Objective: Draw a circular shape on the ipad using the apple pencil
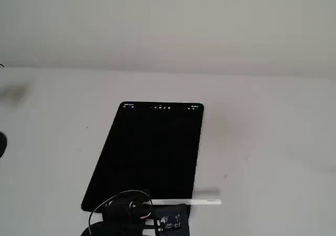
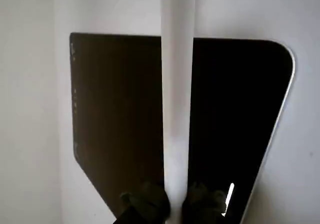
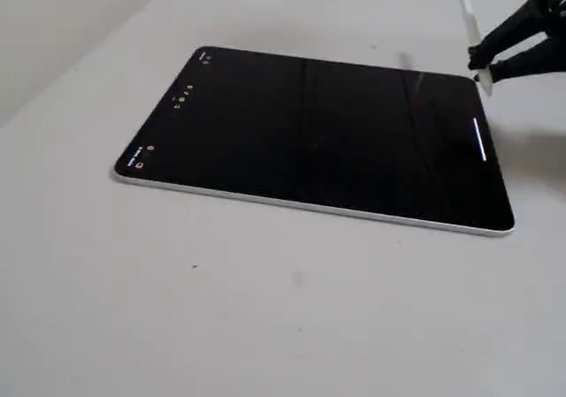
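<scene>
My pincer [image 2: 176, 204] is closed on the apple pencil [image 2: 177, 104], its two dark fingers [image 2: 145, 204] pressing the white shaft from either side, as the wrist view shows along the bottom edge. From there the pencil runs straight up the middle of the picture, crossing the ipad [image 2: 115, 114], whose black screen fills most of the view.

In a fixed view from the side opposite the tablet's icon edge, the pencil [image 1: 186, 201] lies nearly level across the near short edge of the ipad [image 1: 149, 152], one end reaching past the tablet's right side over the white worktop [image 1: 262, 141]. My pincer [image 1: 157, 207] and a black looping cable [image 1: 113, 204] sit at the bottom of that picture.

The other fixed view, low and from the side, gives what those two do not: the pencil [image 3: 471, 34] stands tilted in my pincer [image 3: 480, 65], its lower end close to the tablet's far right corner; I cannot tell whether it touches the glass. That view also shows the whole ipad [image 3: 309, 132] lying flat on the worktop [image 3: 221, 309], with tiny icons at its left short edge and a short white bar near its right edge. The screen looks plain black otherwise in all three views.
</scene>
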You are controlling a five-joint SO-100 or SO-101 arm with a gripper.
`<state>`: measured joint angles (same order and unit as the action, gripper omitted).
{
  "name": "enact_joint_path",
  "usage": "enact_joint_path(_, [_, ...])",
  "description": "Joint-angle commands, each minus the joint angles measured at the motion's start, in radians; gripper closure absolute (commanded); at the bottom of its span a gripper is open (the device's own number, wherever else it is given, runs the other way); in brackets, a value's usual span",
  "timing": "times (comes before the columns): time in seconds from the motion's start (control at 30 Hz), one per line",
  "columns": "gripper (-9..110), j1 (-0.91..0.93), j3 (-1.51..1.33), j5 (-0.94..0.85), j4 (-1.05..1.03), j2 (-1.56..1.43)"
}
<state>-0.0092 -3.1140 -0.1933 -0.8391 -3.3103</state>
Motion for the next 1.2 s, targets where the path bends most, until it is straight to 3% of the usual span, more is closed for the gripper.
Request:
enact_joint_path(0.0, [101,0.005,0.058,-0.112,0.097,-0.014])
enact_joint_path(0.4, [102,-0.198,-0.018,-0.773,0.611,0.061])
enact_joint_path(0.47, [102,-0.213,-0.018,-0.844,0.841,0.241])
enact_joint_path(0.63, [102,-0.21,0.092,-0.953,1.629,1.08])
enact_joint_path(0.77, [102,-0.181,0.324,-0.983,1.968,1.595])
enact_joint_path(1.17, [102,-0.184,0.727,-1.014,2.063,2.059])
